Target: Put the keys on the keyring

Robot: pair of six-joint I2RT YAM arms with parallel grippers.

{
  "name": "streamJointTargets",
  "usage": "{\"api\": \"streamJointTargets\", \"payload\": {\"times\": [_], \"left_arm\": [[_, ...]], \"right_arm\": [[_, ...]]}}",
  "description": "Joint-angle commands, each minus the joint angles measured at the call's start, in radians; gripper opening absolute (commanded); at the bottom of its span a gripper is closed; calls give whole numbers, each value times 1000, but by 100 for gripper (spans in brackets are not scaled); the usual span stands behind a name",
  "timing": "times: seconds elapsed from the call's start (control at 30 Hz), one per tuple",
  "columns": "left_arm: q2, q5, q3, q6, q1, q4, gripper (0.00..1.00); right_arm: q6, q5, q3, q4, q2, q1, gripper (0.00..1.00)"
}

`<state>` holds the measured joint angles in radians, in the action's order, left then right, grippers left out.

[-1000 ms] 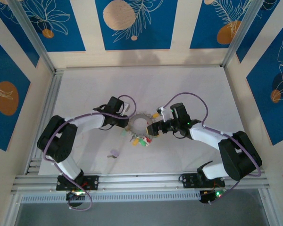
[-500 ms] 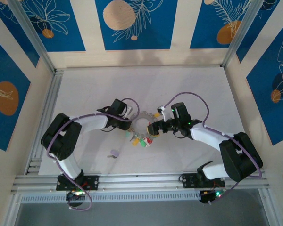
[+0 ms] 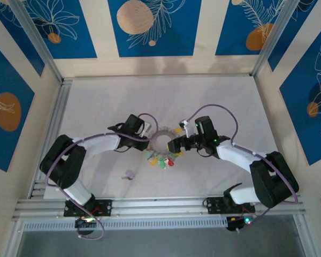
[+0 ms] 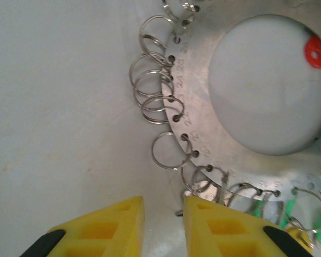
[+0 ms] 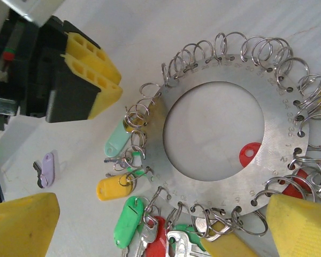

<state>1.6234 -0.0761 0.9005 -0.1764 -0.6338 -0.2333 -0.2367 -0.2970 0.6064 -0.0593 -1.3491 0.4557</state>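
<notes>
Looking down, I see the keyring (image 5: 281,142) flat on the counter (image 5: 134,32); my left hand (image 4: 163,208) is nearly closed, empty, just beside it; my right hand (image 5: 163,222) stands wide open around it, empty.

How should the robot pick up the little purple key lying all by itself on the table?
Probably by its plastic head, the widest part of the purple key. It lies flat on the table, well apart from the ring with bare space all round. So come straight down from above and pinch across the head's two long sides.
</notes>
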Motion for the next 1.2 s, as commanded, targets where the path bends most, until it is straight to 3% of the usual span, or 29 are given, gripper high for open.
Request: {"api": "streamJointTargets", "payload": {"times": [0.0, 0.33, 1.17], "left_arm": [[-25, -65, -37, -18, -11, -19, 25], [5, -207, -25, -55, -21, 57, 27], [77, -77, 73, -10, -50, -18, 17]], "right_arm": [[-2, -30, -11, -7, 25, -5, 99], [-4, -25, -15, 2, 41, -5, 99], [-3, -30, -25, -2, 51, -16, 99]]}}
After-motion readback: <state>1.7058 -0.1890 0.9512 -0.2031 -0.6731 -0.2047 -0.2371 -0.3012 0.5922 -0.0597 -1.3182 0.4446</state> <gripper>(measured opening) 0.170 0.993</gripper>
